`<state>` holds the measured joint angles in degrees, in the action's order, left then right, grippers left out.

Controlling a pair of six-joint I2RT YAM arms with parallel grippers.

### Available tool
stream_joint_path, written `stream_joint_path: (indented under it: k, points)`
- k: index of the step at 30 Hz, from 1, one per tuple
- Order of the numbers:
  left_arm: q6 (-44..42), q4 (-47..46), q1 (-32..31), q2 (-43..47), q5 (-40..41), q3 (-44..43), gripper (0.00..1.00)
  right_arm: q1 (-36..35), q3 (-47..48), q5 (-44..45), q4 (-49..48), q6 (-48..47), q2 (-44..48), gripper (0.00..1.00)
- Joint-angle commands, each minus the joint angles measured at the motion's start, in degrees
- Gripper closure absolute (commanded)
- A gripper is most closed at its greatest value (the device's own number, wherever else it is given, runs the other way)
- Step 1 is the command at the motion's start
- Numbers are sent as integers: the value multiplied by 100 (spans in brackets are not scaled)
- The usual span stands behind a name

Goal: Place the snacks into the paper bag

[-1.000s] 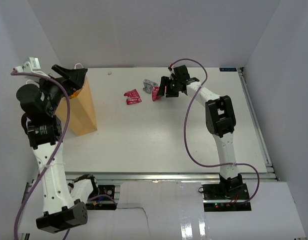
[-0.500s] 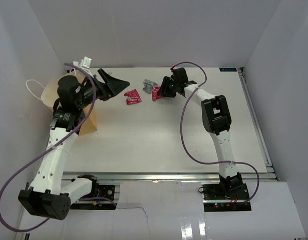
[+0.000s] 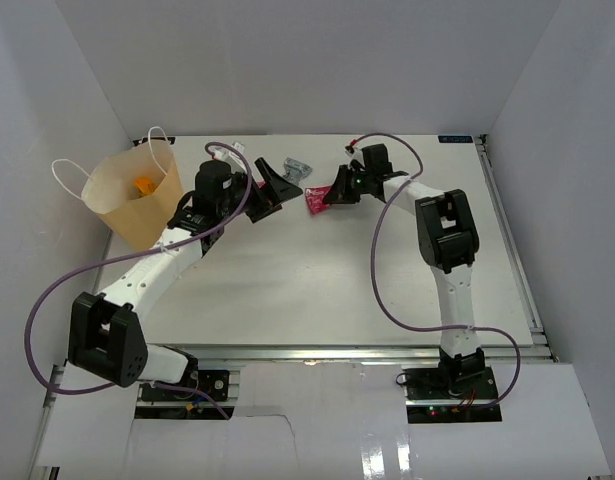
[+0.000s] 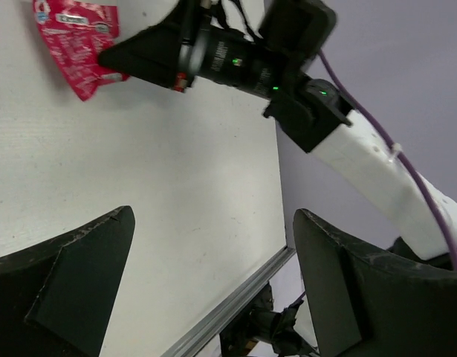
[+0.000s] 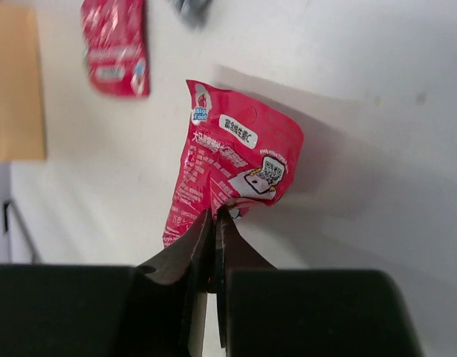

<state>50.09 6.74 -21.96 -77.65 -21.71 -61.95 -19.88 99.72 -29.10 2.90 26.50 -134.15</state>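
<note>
Now, on the white matte tabletop (image 3: 317, 290), boxed in by plain white walls (image 3: 287, 60), the right gripper (image 5: 215, 217) is clamped on one edge of a shiny red snack packet (image 5: 235, 160) at far centre. The left gripper (image 3: 275, 186) hangs close by, jaws spread wide, empty. The tan kraft paper bag (image 3: 137, 215) stands open at far left.

White table top (image 3: 317, 290), matte, faintly speckled seen close. Three plain white walls box it in: back wall (image 3: 307, 60), left wall (image 3: 37, 90), right wall (image 3: 577, 140), all bare. An aluminium rail (image 3: 327, 352) runs along the near edge, and a second rail (image 3: 507, 230) runs down the right side. Glossy white panel (image 3: 407, 430) below the near rail, catching glare, with a thin dark crack (image 3: 272, 415). Light even, shadows soft.
</note>
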Motion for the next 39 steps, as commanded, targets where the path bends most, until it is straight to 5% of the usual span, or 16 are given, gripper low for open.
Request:
stream_joint_path:
  k: [1,3,11,14,20,26,30,34,39]
  points:
    - [633,-1083,-90,-258,98,419,2,423,-601,-2147,-463,-751,889,92]
    - [888,-1411,-133,-487,-60,552,2,563,-1409,-3324,-938,-734,1362,92]
    - [740,-1527,-555,-1815,-860,-263,4,599,-3335,-3840,-1807,-753,2981,92]
    - [775,-1527,-687,-2087,-1001,-387,13,590,-3661,-3778,-2003,-559,3342,92]
    - [898,-1544,-740,-2123,-1160,-327,49,590,-3715,-3717,-2030,-436,3465,90]
    - [784,-1466,-731,-1702,-949,-159,71,590,-3487,-3796,-1653,-689,3448,64]
    - [196,-415,-635,-1307,-432,-491,78,625,-3188,-3743,-1082,-1425,3544,48]
    - [-630,993,-223,-649,350,-1202,87,643,-2670,-3201,319,-2884,3693,46]
    - [-1641,2523,733,73,1623,-2328,93,643,-2405,-2408,818,-3924,3887,46]
